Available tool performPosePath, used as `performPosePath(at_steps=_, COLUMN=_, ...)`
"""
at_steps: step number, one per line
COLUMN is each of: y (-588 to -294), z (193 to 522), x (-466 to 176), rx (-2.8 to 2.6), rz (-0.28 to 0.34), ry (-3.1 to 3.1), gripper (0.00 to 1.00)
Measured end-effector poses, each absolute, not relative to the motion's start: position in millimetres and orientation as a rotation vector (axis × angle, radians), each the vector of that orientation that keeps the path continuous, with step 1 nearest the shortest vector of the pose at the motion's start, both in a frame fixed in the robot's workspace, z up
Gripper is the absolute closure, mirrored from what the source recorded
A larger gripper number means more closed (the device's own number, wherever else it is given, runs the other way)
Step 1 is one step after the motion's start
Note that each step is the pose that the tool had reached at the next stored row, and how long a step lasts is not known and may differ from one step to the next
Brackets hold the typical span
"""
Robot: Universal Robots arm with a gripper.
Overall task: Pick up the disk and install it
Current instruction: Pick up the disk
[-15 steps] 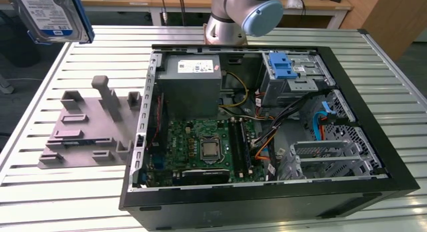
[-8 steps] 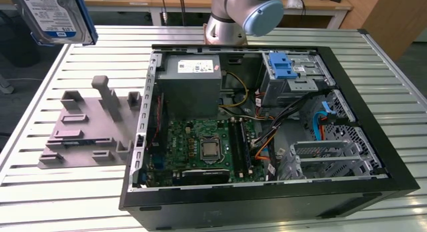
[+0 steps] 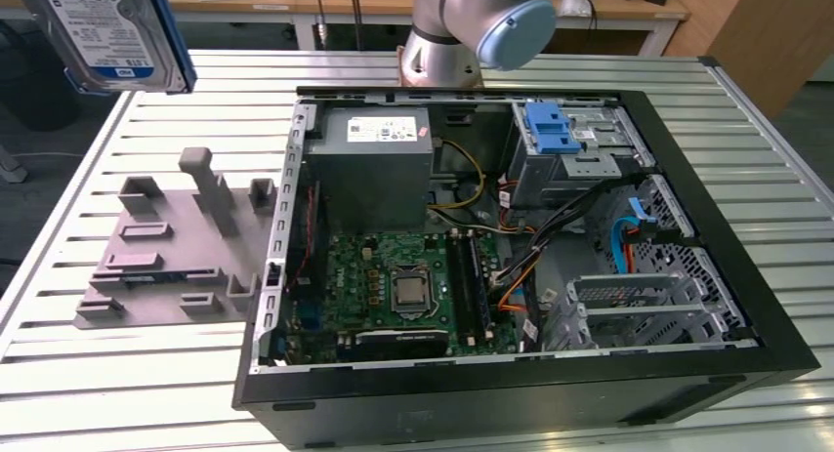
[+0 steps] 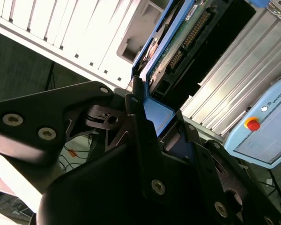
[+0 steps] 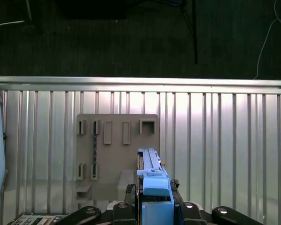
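The disk (image 3: 111, 32), a silver hard drive with a blue-and-white label and blue side rails, hangs high in the air at the exterior view's upper left. It is above the slatted table and well clear of the computer case. In the second wrist view my gripper (image 4: 152, 110) is shut on the disk (image 4: 178, 47), with black fingers (image 4: 136, 122) clamping its blue-railed end. The first wrist view looks along the disk's (image 5: 152, 171) edge, with the gripper (image 5: 152, 206) at its near end and the grey fixture far below.
An open computer case (image 3: 678, 369) lies on the slatted table (image 3: 131, 393). Inside it are a grey power supply (image 3: 375, 169), a motherboard (image 3: 404, 291) and a metal drive cage with a blue latch (image 3: 554, 130). A grey slotted fixture (image 3: 176, 247) sits beside the case. The arm's base (image 3: 456, 32) stands behind.
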State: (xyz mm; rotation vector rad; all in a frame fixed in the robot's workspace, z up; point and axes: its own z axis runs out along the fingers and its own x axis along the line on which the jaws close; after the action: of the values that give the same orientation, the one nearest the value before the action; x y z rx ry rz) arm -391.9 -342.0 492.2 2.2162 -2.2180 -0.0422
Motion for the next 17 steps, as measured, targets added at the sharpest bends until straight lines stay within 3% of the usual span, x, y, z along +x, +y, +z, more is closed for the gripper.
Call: performPosePath(at_steps=17, y=-352, z=492, x=-361, rx=2.21, rz=-0.051, ry=-2.217, gripper=0.64)
